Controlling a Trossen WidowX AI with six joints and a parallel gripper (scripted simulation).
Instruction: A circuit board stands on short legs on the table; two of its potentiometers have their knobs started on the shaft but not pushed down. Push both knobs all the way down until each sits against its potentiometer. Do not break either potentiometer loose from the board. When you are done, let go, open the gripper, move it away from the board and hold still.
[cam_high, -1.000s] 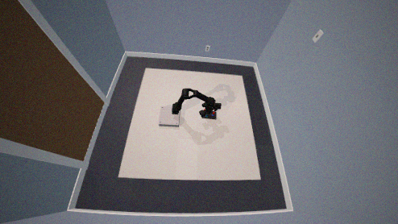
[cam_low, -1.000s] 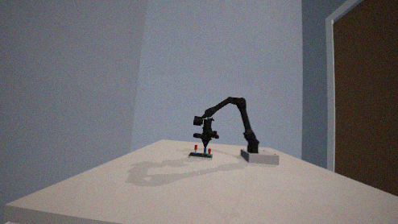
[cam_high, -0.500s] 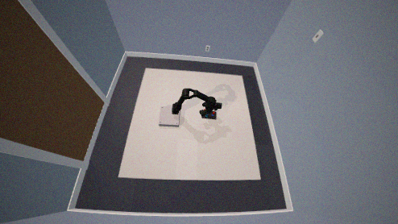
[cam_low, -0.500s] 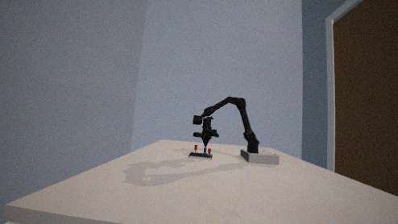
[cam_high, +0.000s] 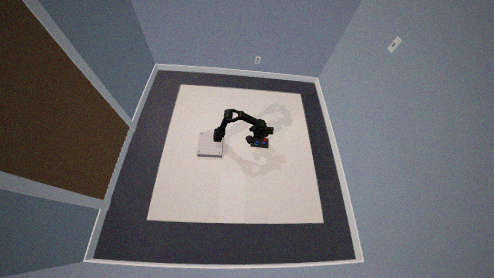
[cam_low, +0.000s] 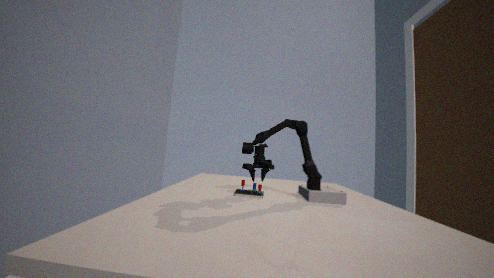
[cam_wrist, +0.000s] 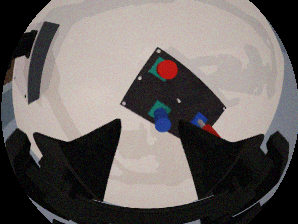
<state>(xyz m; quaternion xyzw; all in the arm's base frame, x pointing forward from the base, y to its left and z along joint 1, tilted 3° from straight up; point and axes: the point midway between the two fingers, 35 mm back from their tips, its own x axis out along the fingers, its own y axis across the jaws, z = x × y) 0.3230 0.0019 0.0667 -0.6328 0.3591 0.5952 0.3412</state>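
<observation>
The dark circuit board (cam_high: 260, 146) (cam_low: 248, 193) (cam_wrist: 192, 97) stands on the table. A red knob (cam_low: 260, 187) (cam_wrist: 167, 69) covers most of a green potentiometer. A blue knob (cam_low: 254, 186) (cam_wrist: 162, 122) stands over the second green potentiometer; its seating is hard to judge. Another red knob (cam_low: 243, 183) (cam_wrist: 211, 131) is raised on its shaft, with grey shaft showing above the blue potentiometer (cam_wrist: 199, 119); the right finger partly hides it in the wrist view. My gripper (cam_low: 258, 181) (cam_wrist: 150, 123) is open and empty, its tips just above the blue knob's height. All three potentiometers appear on the board.
The arm's pale base plate (cam_high: 209, 146) (cam_low: 327, 195) stands to one side of the board. The arm (cam_high: 245, 117) (cam_low: 280, 127) reaches over from it. The pale table top (cam_high: 200, 195) (cam_low: 260, 235) extends around both, with arm shadows on it.
</observation>
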